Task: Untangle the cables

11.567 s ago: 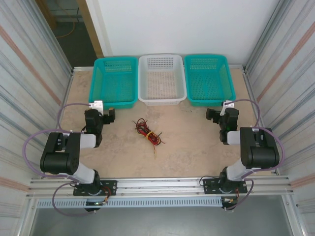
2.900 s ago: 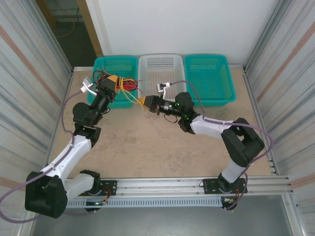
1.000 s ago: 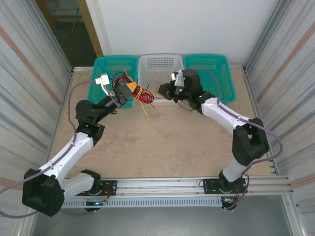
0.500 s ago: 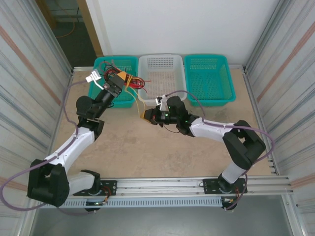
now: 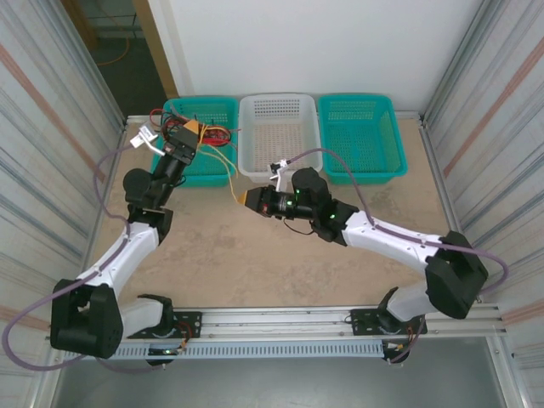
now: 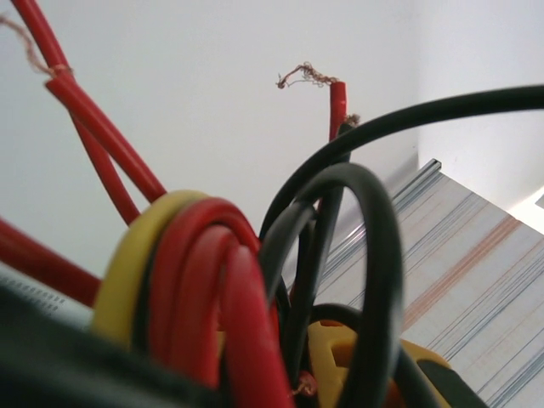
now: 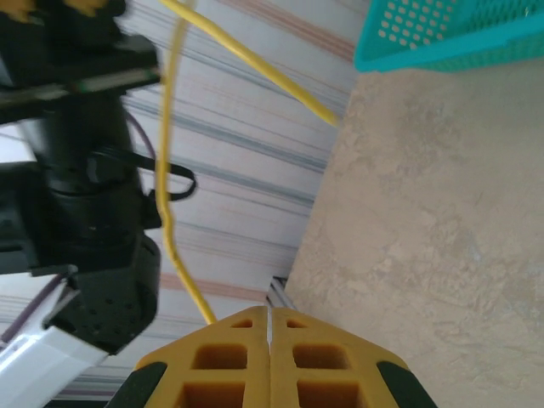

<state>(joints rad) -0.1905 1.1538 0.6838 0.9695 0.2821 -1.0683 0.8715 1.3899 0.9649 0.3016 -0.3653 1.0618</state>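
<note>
My left gripper is raised over the left teal basket and is shut on a bundle of red and black cables. In the left wrist view, red loops, black loops and a yellow strand crowd in front of a yellow finger. A pale yellow cable runs from that bundle down to my right gripper, well above the table in front of the baskets. Its jaws are pressed together, and the yellow cable goes in at their left tip.
A white basket and a second teal basket stand along the back wall. The left teal basket's corner is close to my right gripper. Corrugated metal walls close in both sides. Bare tabletop lies between the arms.
My left gripper has carried the bundle further back and left over the teal basket. My right gripper has come in from the right, and the yellow cable is drawn out between them.
</note>
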